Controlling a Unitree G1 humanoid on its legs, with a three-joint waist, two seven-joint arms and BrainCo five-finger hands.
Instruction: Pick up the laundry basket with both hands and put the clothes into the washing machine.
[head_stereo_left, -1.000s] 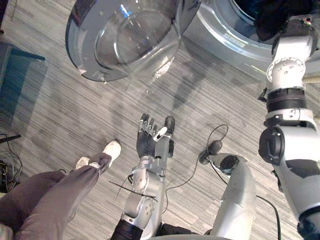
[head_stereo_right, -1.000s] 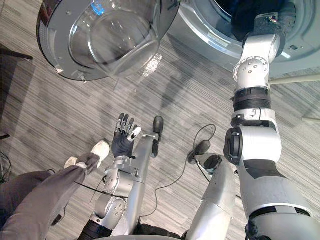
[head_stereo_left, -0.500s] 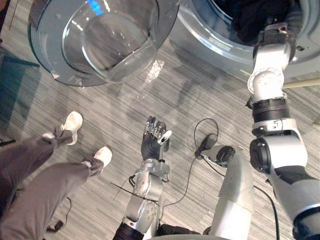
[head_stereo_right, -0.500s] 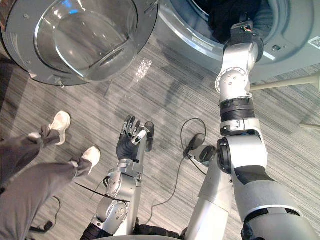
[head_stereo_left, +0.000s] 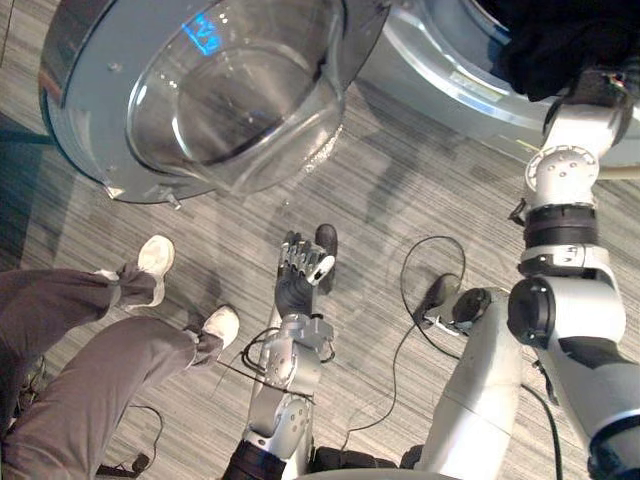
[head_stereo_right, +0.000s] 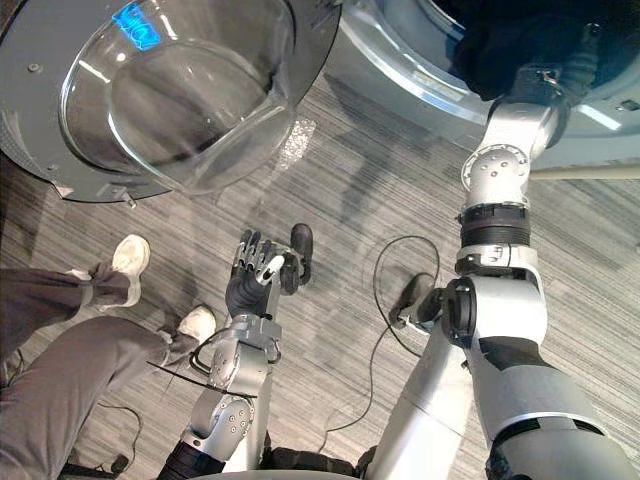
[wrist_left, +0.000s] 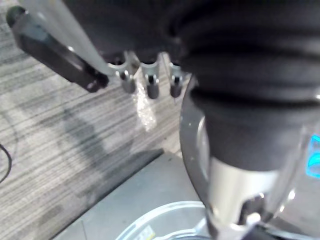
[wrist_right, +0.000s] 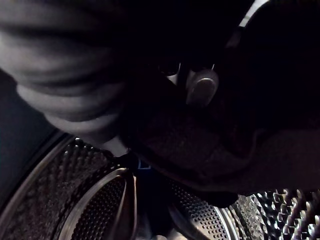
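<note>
The washing machine (head_stereo_left: 450, 85) stands at the top right, and its round glass door (head_stereo_left: 210, 95) is swung open to the left. A heap of dark clothes (head_stereo_left: 560, 40) fills the drum's mouth. My right arm reaches up into that mouth. My right hand (wrist_right: 202, 87) is buried among the dark clothes (wrist_right: 200, 150), with the perforated steel drum (wrist_right: 85, 210) just beyond it. My left hand (head_stereo_left: 300, 272) hangs low over the floor below the door, open with straight fingers (wrist_left: 150, 86), and it holds nothing.
A person stands at the lower left in grey trousers (head_stereo_left: 90, 360) and white shoes (head_stereo_left: 155, 256), close beside my left arm. Grey striped carpet (head_stereo_left: 420, 190) lies between the door and the machine.
The whole picture has shifted, so the camera moved. The person's feet have not stepped closer to my left arm. My right arm stays in the drum's mouth, and my left hand stays open.
</note>
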